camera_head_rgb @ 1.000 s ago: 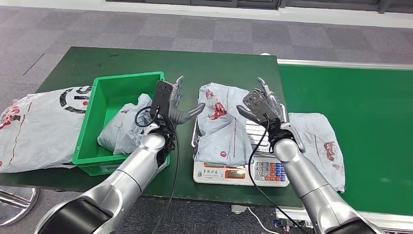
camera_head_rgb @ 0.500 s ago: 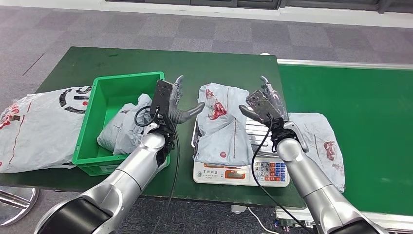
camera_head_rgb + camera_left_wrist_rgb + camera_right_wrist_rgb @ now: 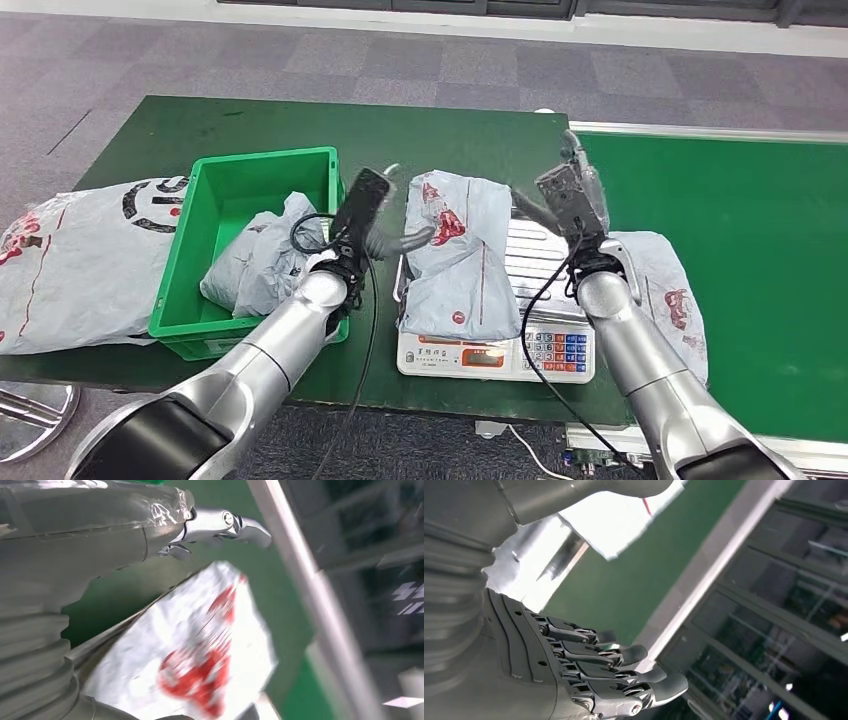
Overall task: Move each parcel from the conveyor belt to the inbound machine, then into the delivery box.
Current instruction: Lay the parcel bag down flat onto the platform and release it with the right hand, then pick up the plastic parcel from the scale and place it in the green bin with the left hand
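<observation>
Hovering with fingers spread and empty, the left hand [image 3: 372, 215] and right hand [image 3: 568, 195] are flanking the parcel [image 3: 458, 255] lying on the scale [image 3: 495, 352], risking the slick bag sliding free if squeezed unevenly.

Left hand [image 3: 75, 540] filled much of the view, grey ribbed cover and thumb, holding nothing. Just beyond the thumb lay a blurred white parcel [image 3: 200, 650] with red print on the scale. A pale rail [image 3: 305, 595] ran past the parcel.
</observation>
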You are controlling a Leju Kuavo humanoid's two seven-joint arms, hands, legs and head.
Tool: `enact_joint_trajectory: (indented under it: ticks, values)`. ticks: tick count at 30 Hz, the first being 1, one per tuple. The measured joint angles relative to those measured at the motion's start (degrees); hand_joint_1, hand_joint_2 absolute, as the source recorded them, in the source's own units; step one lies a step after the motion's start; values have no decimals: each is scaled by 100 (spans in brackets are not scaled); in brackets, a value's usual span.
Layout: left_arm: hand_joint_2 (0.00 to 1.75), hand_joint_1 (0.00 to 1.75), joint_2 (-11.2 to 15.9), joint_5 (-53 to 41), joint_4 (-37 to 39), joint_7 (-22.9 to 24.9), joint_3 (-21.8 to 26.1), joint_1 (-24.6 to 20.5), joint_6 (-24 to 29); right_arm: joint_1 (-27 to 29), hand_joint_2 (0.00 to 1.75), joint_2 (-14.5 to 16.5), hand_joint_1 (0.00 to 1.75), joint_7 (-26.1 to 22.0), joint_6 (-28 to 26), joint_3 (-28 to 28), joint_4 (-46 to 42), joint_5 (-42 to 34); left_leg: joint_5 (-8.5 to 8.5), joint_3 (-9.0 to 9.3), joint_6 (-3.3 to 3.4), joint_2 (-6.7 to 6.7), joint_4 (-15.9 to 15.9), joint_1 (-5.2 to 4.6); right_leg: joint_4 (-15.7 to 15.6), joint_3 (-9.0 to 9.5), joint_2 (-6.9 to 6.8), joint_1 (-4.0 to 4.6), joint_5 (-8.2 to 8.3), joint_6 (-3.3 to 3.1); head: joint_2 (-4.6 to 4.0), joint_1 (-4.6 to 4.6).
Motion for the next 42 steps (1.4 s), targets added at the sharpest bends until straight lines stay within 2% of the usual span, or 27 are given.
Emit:
enact_joint_trajectory:
  ticks: [2,5,8,11,16,27,31,36,42]
  values:
    - [175,0,-12,-980,172,217,-513,-122,-375,-117,175,-44,0,23,121,-92,62,-227,1,0,2,-2,2,-2,-1,-2,-2,-5,1,3,0,-1]
    - [175,0,-78,-2462,427,394,-1697,-213,-926,-269,175,-243,0,-16,482,-248,182,-661,4,-3,10,-25,2,-9,-1,6,-24,-10,-1,10,0,0]
    - [175,0,-160,-2902,570,473,-2539,-219,-1060,-332,175,-450,0,-170,575,-392,254,-960,1,-7,17,-28,3,-13,-2,7,-29,-12,0,13,0,0]
    - [175,0,-224,-3016,646,486,-3019,-315,-1159,-292,175,-599,0,-205,551,-481,260,-1143,-3,-6,24,-26,3,-18,-3,7,-29,-15,-3,18,0,0]
    - [175,0,-309,-3022,720,490,-3324,-395,-1377,-154,175,-763,0,-172,533,-506,208,-1274,-3,-6,28,-28,2,-18,-3,10,-37,-14,-4,20,0,1]
    - [175,0,-369,-2990,811,485,-3388,-413,-1424,-64,175,-879,0,-161,528,-506,143,-1290,0,-5,32,-28,3,-18,-3,10,-36,-15,-4,21,0,1]
    - [175,175,-380,-3036,827,469,-3412,-418,-1439,-25,175,-902,0,-128,512,-506,112,-1300,0,-5,32,-29,3,-18,-3,10,-36,-15,-4,21,0,1]
    - [175,175,-414,-3064,817,474,-3488,-477,-1391,253,175,-974,0,-69,475,-585,-190,-1297,0,-5,34,-37,3,-18,-3,16,-44,-15,-7,26,0,1]
    - [175,175,-421,-2611,714,511,-3389,-485,-688,529,175,-1004,0,11,479,-757,-528,-1188,1,-5,34,-35,2,-19,-3,13,-42,-16,-6,28,0,1]
